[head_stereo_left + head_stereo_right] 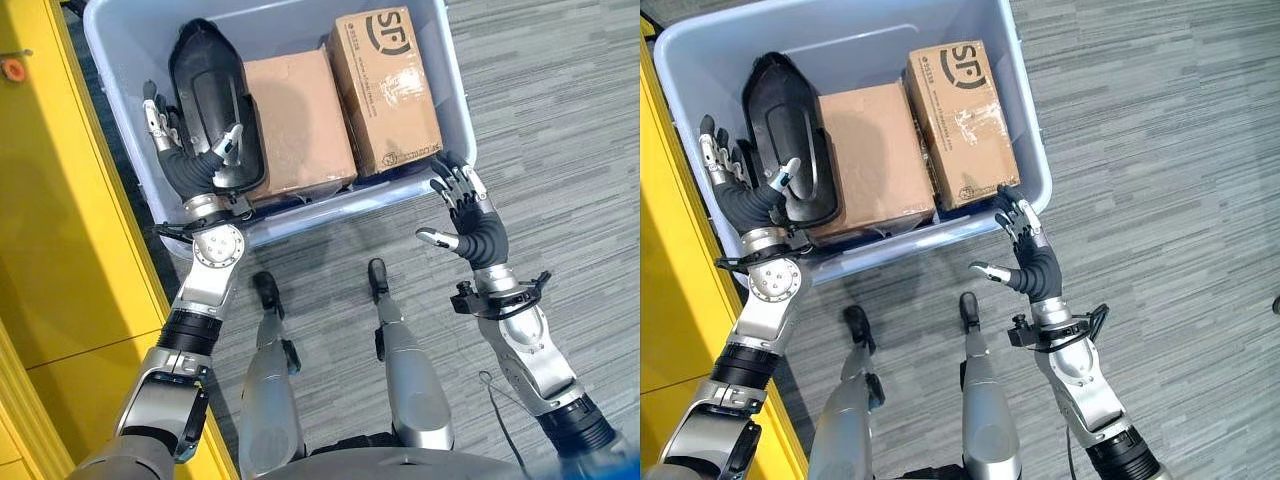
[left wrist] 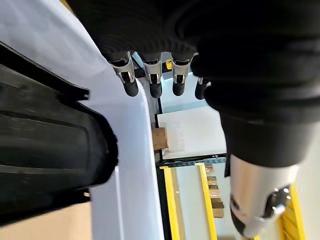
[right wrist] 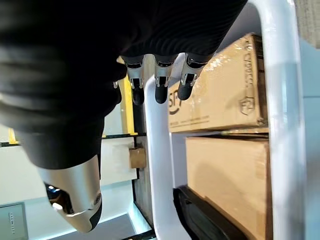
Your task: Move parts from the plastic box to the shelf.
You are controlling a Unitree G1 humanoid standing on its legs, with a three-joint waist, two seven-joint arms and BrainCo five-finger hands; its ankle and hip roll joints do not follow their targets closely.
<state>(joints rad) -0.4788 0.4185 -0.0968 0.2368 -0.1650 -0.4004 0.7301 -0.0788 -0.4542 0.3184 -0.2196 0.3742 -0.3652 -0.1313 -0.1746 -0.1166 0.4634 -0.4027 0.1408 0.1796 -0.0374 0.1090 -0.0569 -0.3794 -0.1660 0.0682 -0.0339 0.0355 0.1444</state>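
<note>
Parts sit in your plastic box [image 1: 120, 90] on the floor: a black moulded part [image 1: 212, 95] at the robot's left, a plain carton [image 1: 298, 122] beside it, and a printed carton [image 1: 385, 85] at the right. Your left hand [image 1: 185, 160] reaches in at the black part, fingers straight, thumb held above it. Your right hand [image 1: 468, 215] is spread open at the box's near right corner.

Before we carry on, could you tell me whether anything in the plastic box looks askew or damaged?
Nothing looks damaged. In the plastic box, the black part leans tilted against the plain one of two cardboard boxes. The left hand is by it; the right hand is at the box's corner.
</note>
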